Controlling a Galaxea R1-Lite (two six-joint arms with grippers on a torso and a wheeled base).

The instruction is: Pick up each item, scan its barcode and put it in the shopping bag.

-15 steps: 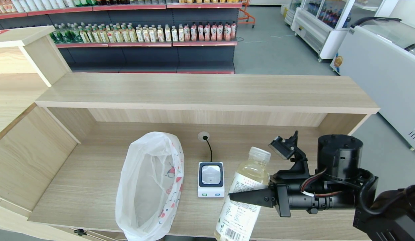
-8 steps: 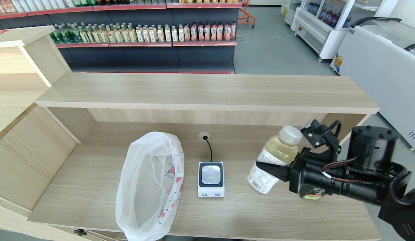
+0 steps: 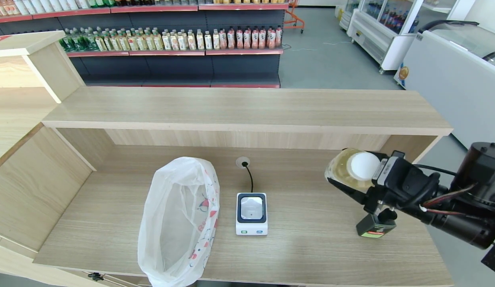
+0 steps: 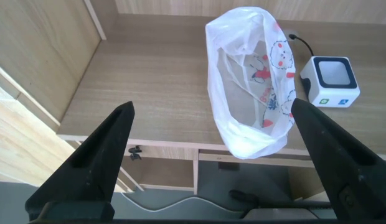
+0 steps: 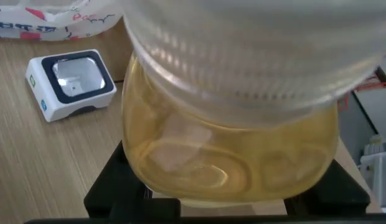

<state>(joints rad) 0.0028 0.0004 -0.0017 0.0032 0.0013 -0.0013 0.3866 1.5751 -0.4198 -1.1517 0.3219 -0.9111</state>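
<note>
The bottle (image 3: 338,170) is clear, smooth plastic holding pale yellow liquid. Its round white cap (image 3: 363,165) is turned up toward the head camera. The right gripper (image 3: 346,180) pinches it about the body, black fingers (image 5: 115,190) pressed on either side, over the right end of the counter (image 3: 311,247). Whether the bottle's foot touches the wood is hard to tell, though it looks lifted. The arm comes in from the right edge with its forearm roughly level.

The counter is pale laminate with a straight wood grain, walled at back and sides. Near its middle sits the scanner (image 3: 251,213) — a small white box with rounded corners and a dark glass window on top. It has a green and a blue mark on its front lip, and a black cable (image 3: 249,177) runs back to a round hole. Just to the scanner's left the bag (image 3: 209,199) stands open. It is thin, crinkled, translucent white film printed in red and pink, and its lettering is too small to read.

The left gripper (image 4: 211,104) hangs above the counter's front edge, its two dark tapered fingers (image 4: 93,168) spread wide, holding nothing.
</note>
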